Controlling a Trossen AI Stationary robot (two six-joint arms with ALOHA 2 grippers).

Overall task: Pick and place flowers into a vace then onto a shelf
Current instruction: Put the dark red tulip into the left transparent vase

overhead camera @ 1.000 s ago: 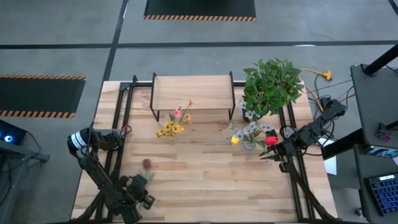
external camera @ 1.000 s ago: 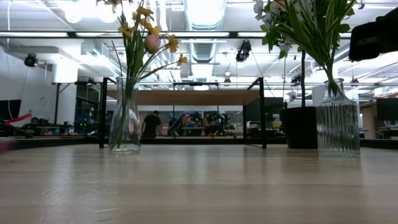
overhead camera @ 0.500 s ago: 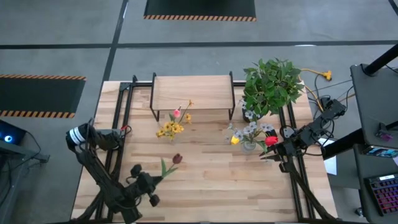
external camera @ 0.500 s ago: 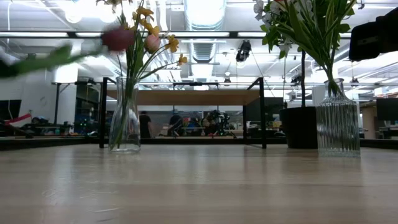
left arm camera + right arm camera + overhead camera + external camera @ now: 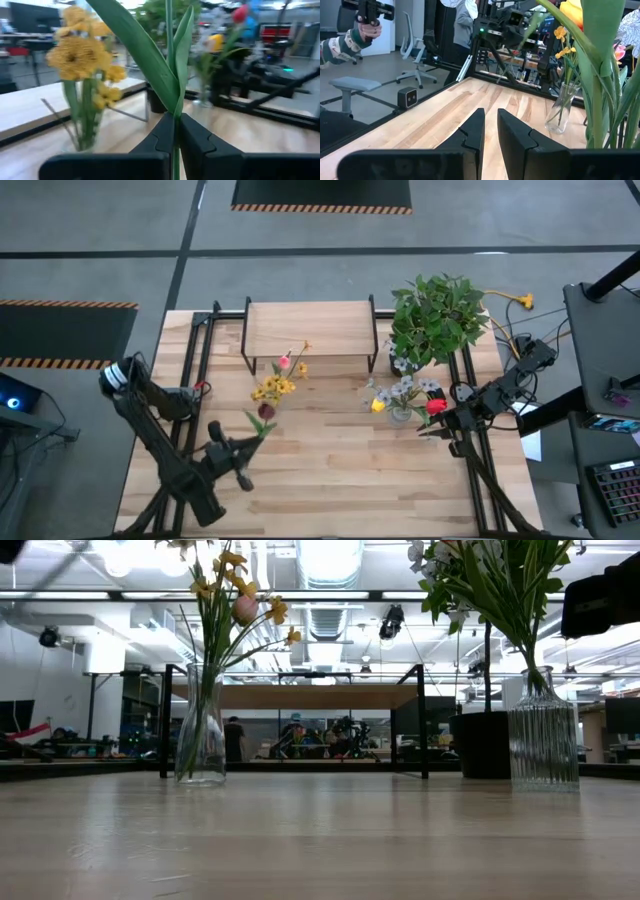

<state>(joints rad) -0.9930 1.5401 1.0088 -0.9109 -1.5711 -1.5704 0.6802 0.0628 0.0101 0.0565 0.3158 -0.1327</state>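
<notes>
since a second ago the left claw (image 5: pixel 238 450) has carried a dark maroon flower (image 5: pixel 265 411) up off the worktop (image 5: pixel 340 460), now clenched on its stem just beside the yellow-flower vase (image 5: pixel 201 745). right claw (image 5: pixel 440 423) near the second vase (image 5: pixel 400 413), nearly closed, gripping nothing visible. shelf (image 5: pixel 310 328) behind.

You have two glass vases on the table: one at centre-left with yellow and pink flowers (image 5: pixel 277 386), one at centre-right (image 5: pixel 400 414) with pale, yellow and red blooms. You have one dark maroon flower (image 5: pixel 264 412) outside the vases, left of centre. One shelf (image 5: pixel 309 328) sits at upper centre and one potted plant (image 5: pixel 437 315) at upper right. Two arms count two grippers: left gripper (image 5: pixel 245 446), right gripper (image 5: pixel 432 430).
</notes>
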